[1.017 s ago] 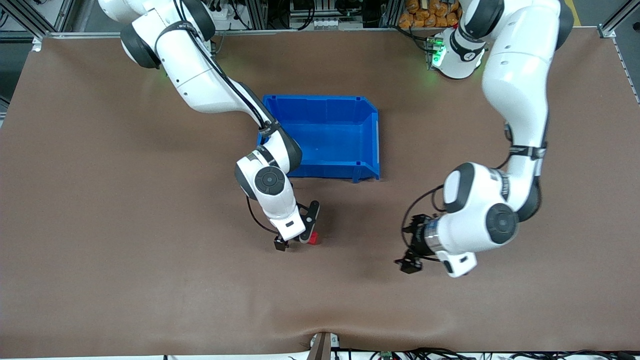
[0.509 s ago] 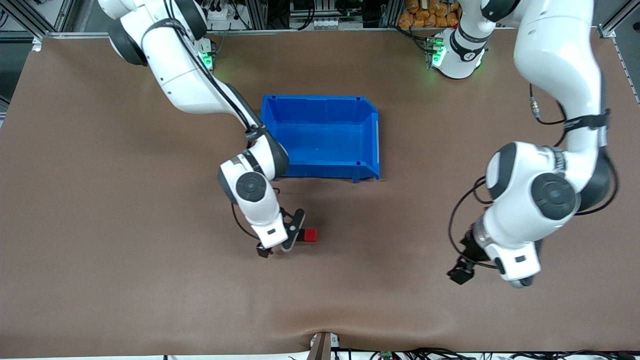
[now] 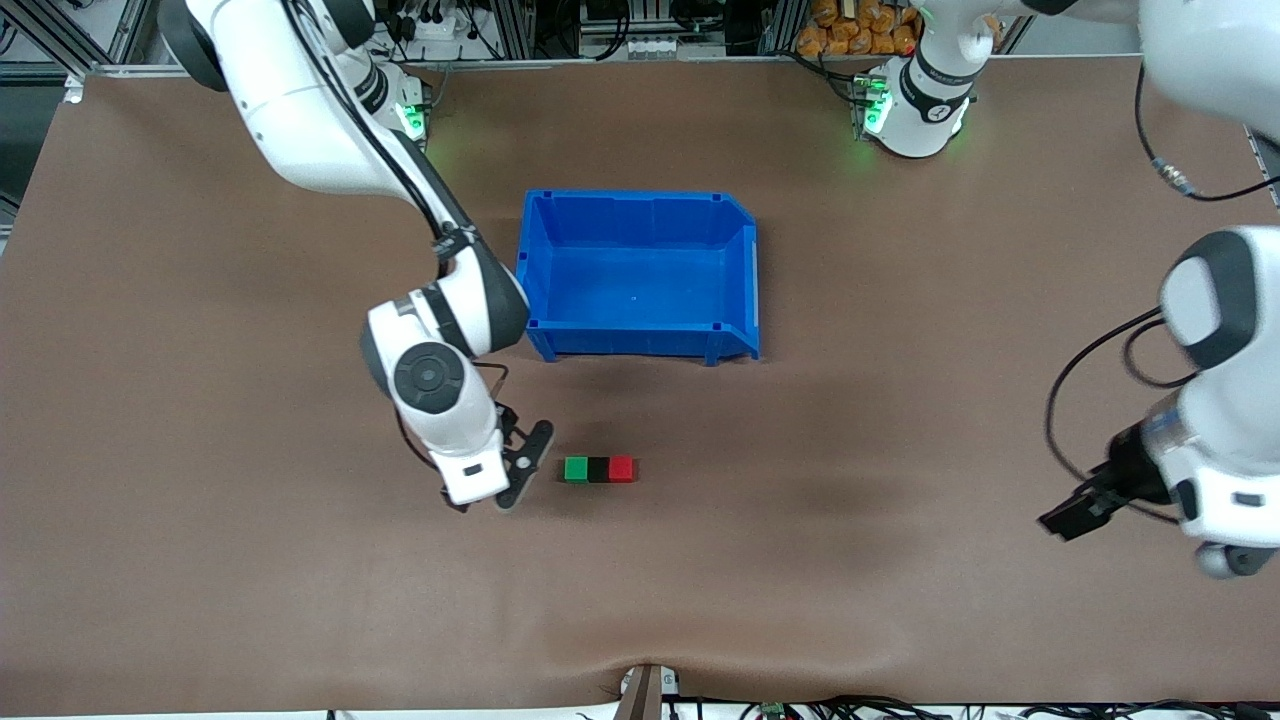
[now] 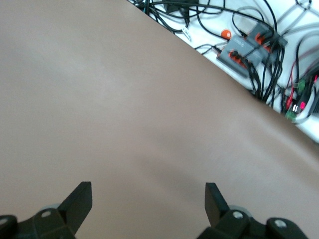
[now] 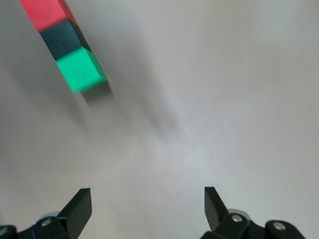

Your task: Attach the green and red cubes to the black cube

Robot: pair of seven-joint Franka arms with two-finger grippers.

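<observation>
The green cube (image 3: 575, 469), black cube (image 3: 598, 469) and red cube (image 3: 621, 469) lie in one touching row on the table, black in the middle, nearer to the front camera than the blue bin. The right wrist view shows the same row: green cube (image 5: 79, 69), black cube (image 5: 62, 37), red cube (image 5: 45, 12). My right gripper (image 3: 497, 487) is open and empty, just beside the green end of the row, toward the right arm's end; it shows open in its wrist view (image 5: 148, 199). My left gripper (image 3: 1075, 515) is open and empty over bare table at the left arm's end (image 4: 148, 199).
An empty blue bin (image 3: 640, 198) stands mid-table, farther from the front camera than the cubes. The left wrist view shows the table's edge with cables and a grey box (image 4: 249, 47) off it.
My right gripper has drawn back from the cubes toward the right arm's end, uncovering the green and black cubes joined to the red one. My left arm has swung away toward its end.
</observation>
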